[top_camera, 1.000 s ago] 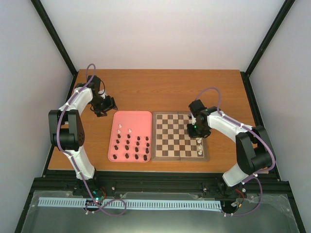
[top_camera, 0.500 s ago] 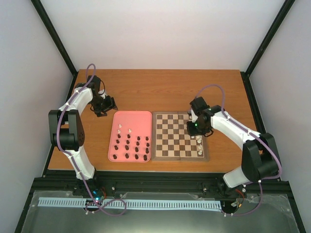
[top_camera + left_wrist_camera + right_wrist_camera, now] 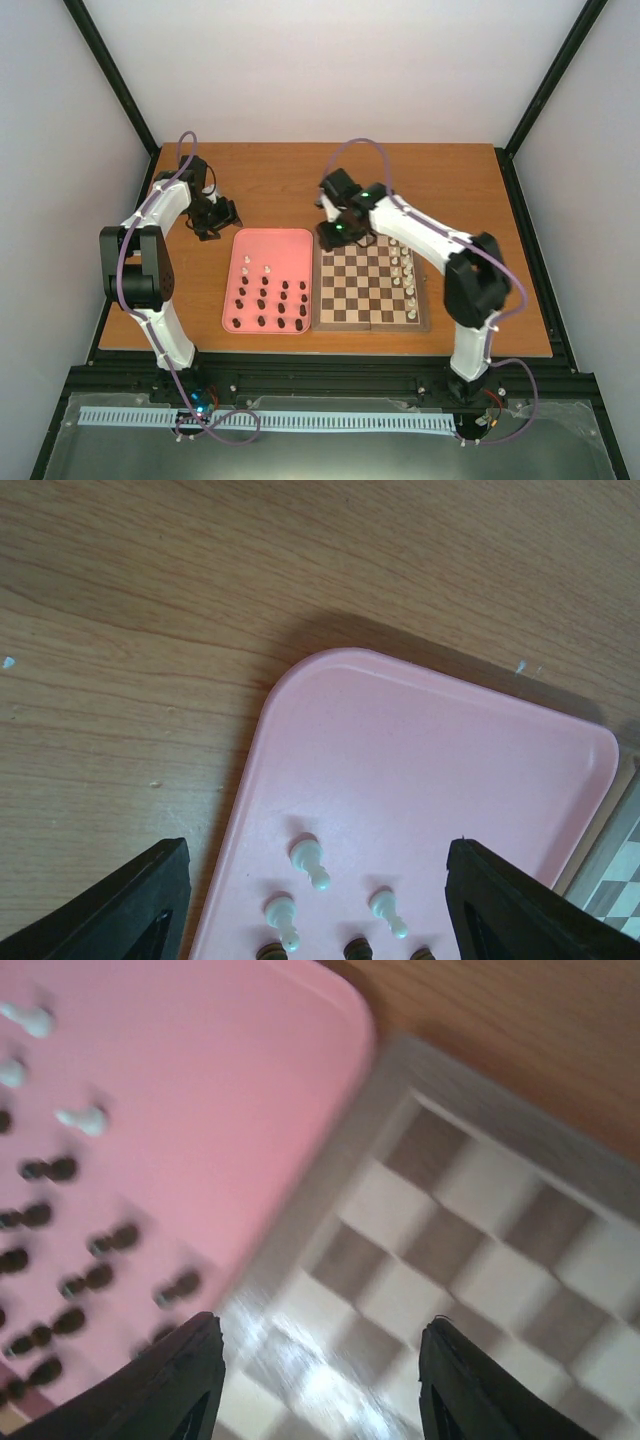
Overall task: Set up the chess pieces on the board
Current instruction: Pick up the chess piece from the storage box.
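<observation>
I read the left gripper [image 3: 315, 875] spread, empty, beside the pink tray [image 3: 430, 750]; its dark chess pieces [image 3: 352, 948] are cropped. The right gripper [image 3: 320, 1360] is parted, empty, over the board [image 3: 440, 1260], its far-left corner blurred; white pieces [image 3: 409, 287] line the right files.

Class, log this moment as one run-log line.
left gripper: open, beside pink tray | right gripper: open, empty, over board | white pieces: partly placed

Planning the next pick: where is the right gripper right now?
In the top view, the right gripper hovers open above the far left corner of the board, right beside the far right corner of the pink tray.
</observation>
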You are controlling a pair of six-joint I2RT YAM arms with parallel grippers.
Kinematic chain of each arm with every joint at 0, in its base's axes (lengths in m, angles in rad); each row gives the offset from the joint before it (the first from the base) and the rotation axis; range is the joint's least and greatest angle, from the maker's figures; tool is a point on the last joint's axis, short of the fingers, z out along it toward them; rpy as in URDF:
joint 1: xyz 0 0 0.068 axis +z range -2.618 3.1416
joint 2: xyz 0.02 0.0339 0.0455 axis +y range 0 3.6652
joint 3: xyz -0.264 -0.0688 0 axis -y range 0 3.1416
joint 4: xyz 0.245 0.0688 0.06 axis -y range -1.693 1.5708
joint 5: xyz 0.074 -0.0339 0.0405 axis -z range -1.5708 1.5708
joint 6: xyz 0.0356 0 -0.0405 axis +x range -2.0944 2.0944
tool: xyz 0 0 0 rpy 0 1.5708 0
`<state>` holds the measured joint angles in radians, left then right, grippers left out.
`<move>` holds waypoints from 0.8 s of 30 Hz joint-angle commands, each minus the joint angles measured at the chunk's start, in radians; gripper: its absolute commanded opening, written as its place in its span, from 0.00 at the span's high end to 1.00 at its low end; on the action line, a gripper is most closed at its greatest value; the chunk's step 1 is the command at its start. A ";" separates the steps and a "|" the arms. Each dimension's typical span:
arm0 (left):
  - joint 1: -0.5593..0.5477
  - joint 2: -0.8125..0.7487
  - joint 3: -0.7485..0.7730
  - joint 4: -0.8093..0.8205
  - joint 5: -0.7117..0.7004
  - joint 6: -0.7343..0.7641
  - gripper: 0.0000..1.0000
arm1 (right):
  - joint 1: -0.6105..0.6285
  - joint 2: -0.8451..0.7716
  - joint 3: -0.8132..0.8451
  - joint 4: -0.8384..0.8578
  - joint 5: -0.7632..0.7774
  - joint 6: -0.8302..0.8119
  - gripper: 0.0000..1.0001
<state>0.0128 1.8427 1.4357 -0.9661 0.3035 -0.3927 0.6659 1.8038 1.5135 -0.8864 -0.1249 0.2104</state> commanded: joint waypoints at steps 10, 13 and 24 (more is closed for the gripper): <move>-0.004 -0.012 0.024 -0.012 0.000 0.013 0.21 | 0.209 0.517 0.582 -0.060 -0.181 -0.160 0.42; -0.004 -0.014 0.017 -0.009 0.003 0.010 0.21 | 0.218 0.573 0.632 -0.073 -0.208 -0.160 0.43; -0.005 -0.023 0.002 0.006 0.015 0.006 0.21 | 0.236 0.641 0.663 -0.065 -0.152 -0.143 0.53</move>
<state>0.0128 1.8427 1.4349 -0.9657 0.3042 -0.3931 0.8913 2.4149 2.1277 -0.9516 -0.2977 0.0677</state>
